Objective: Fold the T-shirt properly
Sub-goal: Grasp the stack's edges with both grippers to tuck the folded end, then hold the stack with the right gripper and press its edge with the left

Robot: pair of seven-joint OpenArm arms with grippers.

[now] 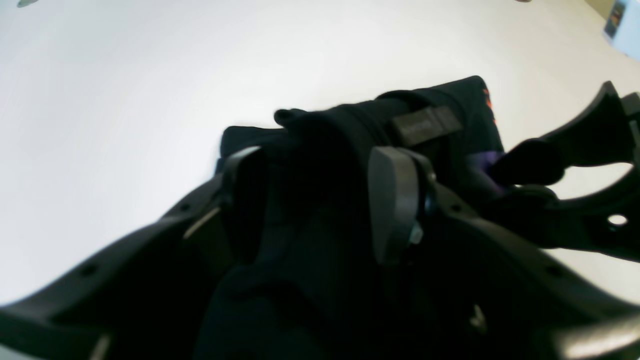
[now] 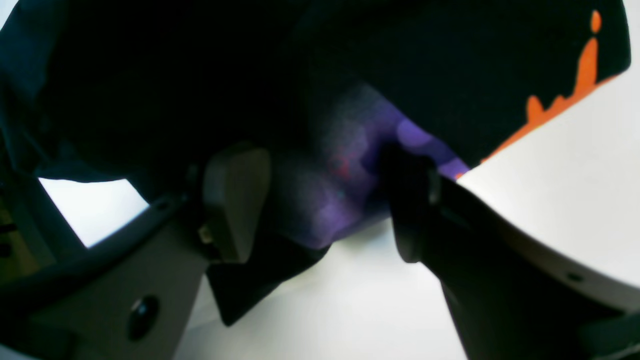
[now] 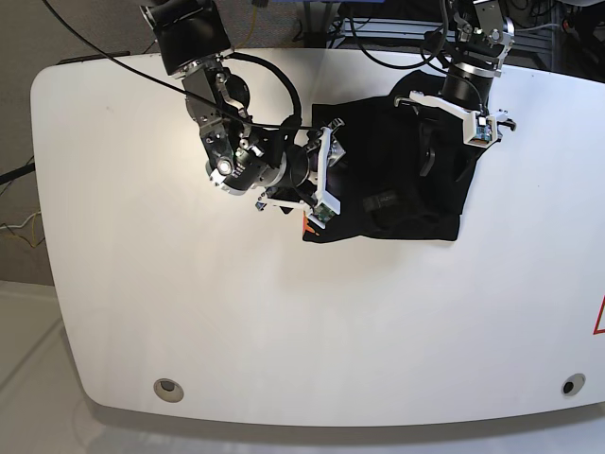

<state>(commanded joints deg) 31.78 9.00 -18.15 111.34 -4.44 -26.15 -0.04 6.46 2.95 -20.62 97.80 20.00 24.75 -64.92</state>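
Note:
The black T-shirt [image 3: 402, 203] lies partly folded on the white table [image 3: 189, 312], near its far middle. In the base view my right gripper [image 3: 323, 184] is at the shirt's left edge and my left gripper [image 3: 442, 147] is over its far right part. The left wrist view shows the left gripper [image 1: 320, 200] open over the black T-shirt [image 1: 450, 107], with the right gripper [image 1: 535, 167] just beyond. The right gripper [image 2: 320, 200] is open at the T-shirt's purple print, its fingers apart. An orange print [image 2: 585, 65] runs along the hem.
Cables and equipment crowd the table's far edge [image 3: 378, 38]. Two round holes [image 3: 168, 386] [image 3: 567, 386] sit near the front corners. A red mark [image 3: 599, 317] shows at the right edge. Bare white tabletop lies in front of the shirt and to its left.

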